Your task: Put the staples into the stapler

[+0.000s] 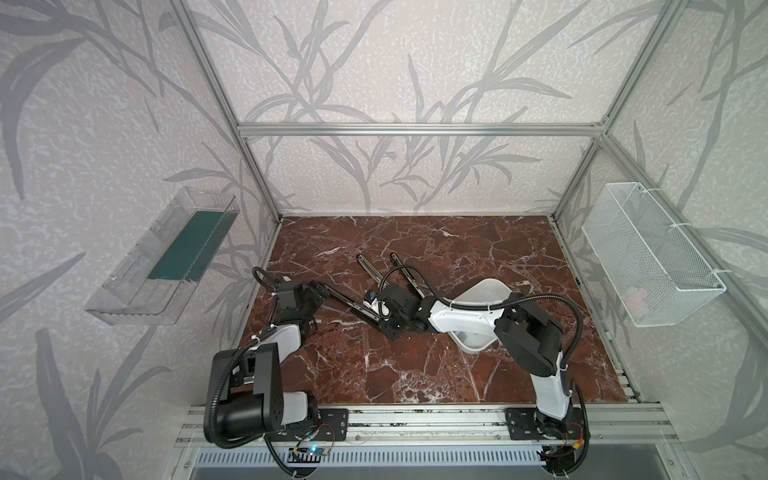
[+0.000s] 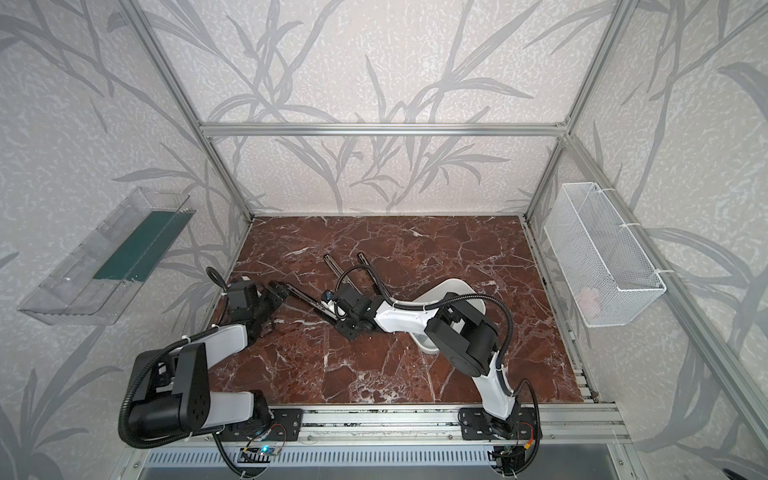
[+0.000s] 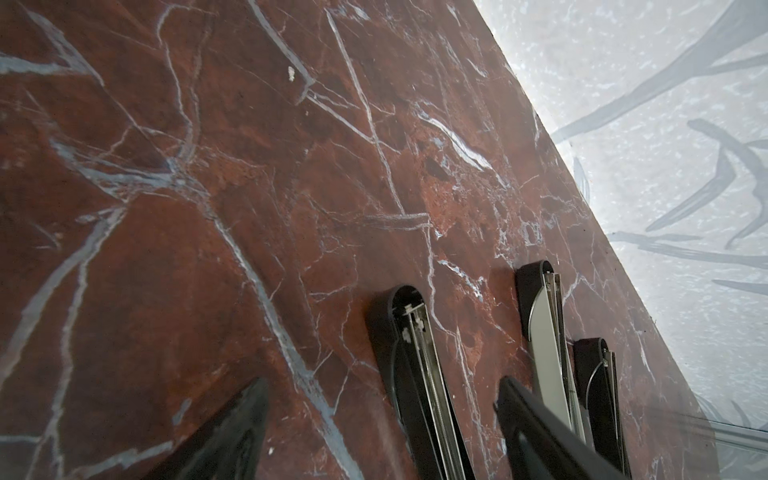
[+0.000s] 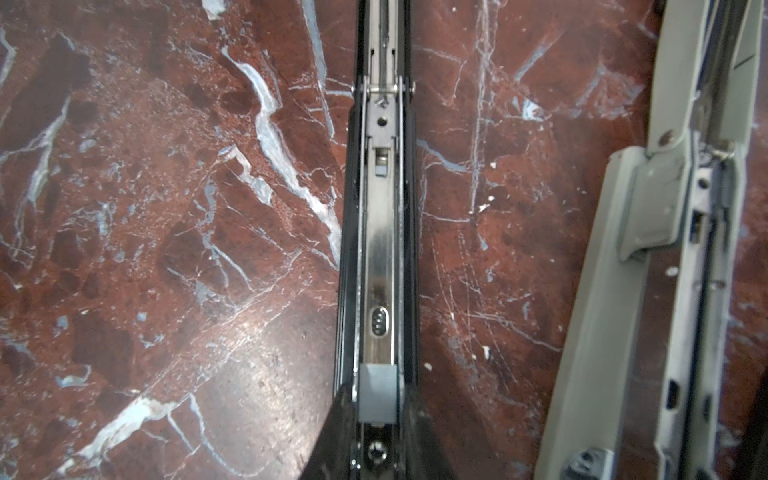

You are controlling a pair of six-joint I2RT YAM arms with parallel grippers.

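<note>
A black stapler (image 4: pixel 380 232) lies opened out flat on the marble table, its metal channel facing up. One short grey strip of staples (image 4: pixel 377 382) sits in that channel. My right gripper (image 4: pixel 378 405) points down over it, shut on the strip, with a fingertip close on each side. In both top views this gripper (image 1: pixel 380 316) (image 2: pixel 338 313) covers the right end of the stapler (image 1: pixel 368 272) (image 2: pixel 332 266). My left gripper (image 3: pixel 384 424) (image 1: pixel 326 290) stands wide open. A black stapler arm (image 3: pixel 405 353) lies between its fingers, clear of both.
A second, grey stapler (image 4: pixel 648 249) (image 1: pixel 407 274) lies opened beside the black one. A white dish (image 1: pixel 498 286) (image 2: pixel 461 284) sits under my right arm. A clear bin (image 1: pixel 166 257) hangs on the left wall and a wire basket (image 1: pixel 648 253) on the right.
</note>
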